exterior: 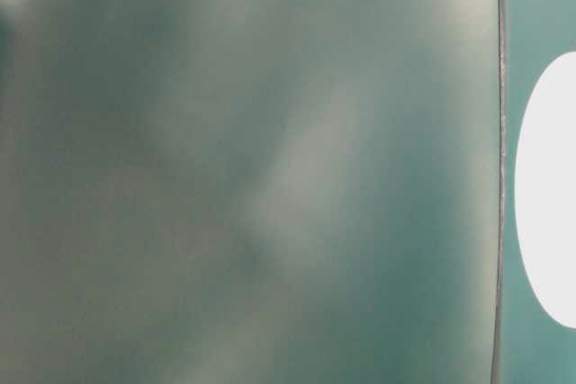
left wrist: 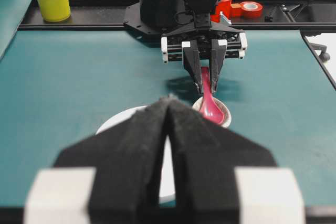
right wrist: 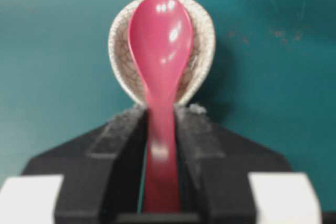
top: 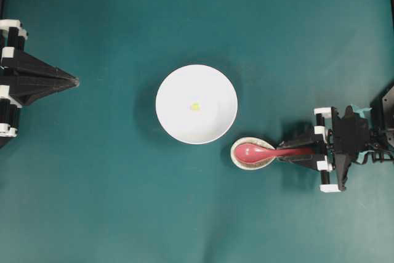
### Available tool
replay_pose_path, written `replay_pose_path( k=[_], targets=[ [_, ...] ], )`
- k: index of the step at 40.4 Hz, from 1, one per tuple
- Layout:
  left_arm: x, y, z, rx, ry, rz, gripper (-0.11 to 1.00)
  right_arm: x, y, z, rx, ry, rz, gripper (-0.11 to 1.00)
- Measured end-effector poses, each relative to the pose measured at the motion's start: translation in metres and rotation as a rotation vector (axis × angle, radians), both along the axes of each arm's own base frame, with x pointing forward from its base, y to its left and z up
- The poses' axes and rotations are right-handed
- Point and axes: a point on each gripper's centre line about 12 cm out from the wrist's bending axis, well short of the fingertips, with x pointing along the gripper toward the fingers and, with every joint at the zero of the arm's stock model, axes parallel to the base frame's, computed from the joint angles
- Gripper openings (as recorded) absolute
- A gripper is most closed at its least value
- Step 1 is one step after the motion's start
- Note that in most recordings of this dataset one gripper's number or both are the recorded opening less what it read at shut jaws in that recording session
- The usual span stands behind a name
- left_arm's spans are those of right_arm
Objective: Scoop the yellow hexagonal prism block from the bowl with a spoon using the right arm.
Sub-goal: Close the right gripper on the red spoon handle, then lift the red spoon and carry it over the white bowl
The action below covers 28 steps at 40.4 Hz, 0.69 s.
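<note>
Left jaws (top: pixel 76 80): pressed together with nothing between them, at the left edge of the table (top: pixel 111 201) in the overhead view, pointing toward the middle and well apart from every dish.

Bowl (top: pixel 178 121): white and round, upright near the middle of the table, between the two arms.

Yellow hexagonal prism block (top: pixel 195 106): lies inside the bowl, close to its centre, untouched and well apart from both sets of jaws.

Speckled dish (top: pixel 236 158): small, oval and crackle-patterned, just beside the bowl's lower right rim; whether the two rims touch I cannot tell.

Spoon (top: pixel 258 151): pink-red, its scoop resting face up in the speckled dish, its handle running straight out to the right.

Right jaws (top: pixel 305 150): narrowed around the spoon's handle. In the right wrist view the handle runs down the middle between the two fingers (right wrist: pixel 122 141); on the left a thin strip of table shows between finger and handle, so a firm pinch cannot be confirmed. The scoop lies just past the fingertips, over the dish.

Table-level view: mostly a blurred grey-green surface, with a white curve of the bowl at the right edge.
</note>
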Motion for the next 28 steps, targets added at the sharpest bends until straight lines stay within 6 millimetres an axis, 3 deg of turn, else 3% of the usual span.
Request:
replay_pose_path(
  k=[10,28],
  targets=[
    [0.0,0.0,0.001,-0.002,-0.003,0.0,0.0,0.0,-0.003,0.009,0.017,-0.03,-0.012,0.25],
    [0.0,0.0,0.002,-0.002,-0.014,0.0,0.0,-0.001,-0.013,0.045,0.056,-0.098,-0.036,0.25]
  ],
)
